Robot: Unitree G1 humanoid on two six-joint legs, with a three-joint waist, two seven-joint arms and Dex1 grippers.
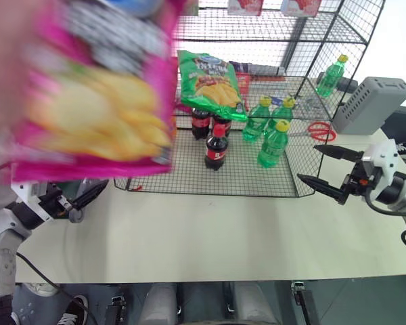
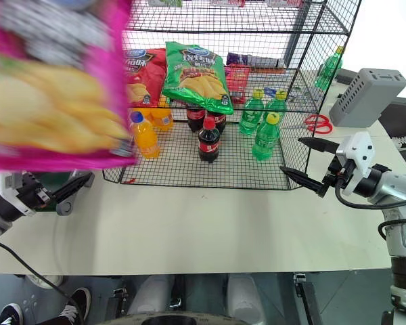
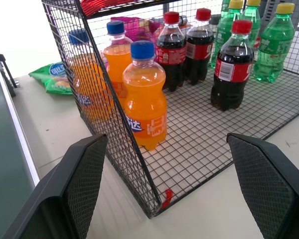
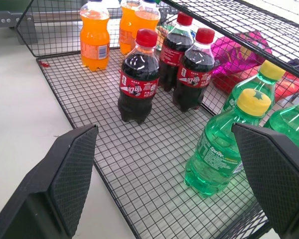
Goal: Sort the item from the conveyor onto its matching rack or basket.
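In the left eye view, the magenta-pink crisp bag (image 1: 95, 88) is seen blurred at upper left, before the black wire rack (image 1: 271, 101). At right centre, the right gripper (image 1: 328, 169) is spread wide, empty. In the left wrist view, the left gripper (image 3: 174, 184) is parted wide, holding nothing, before an orange soda bottle (image 3: 144, 97). In the right wrist view, cola bottles (image 4: 138, 77) are framed mid-picture.
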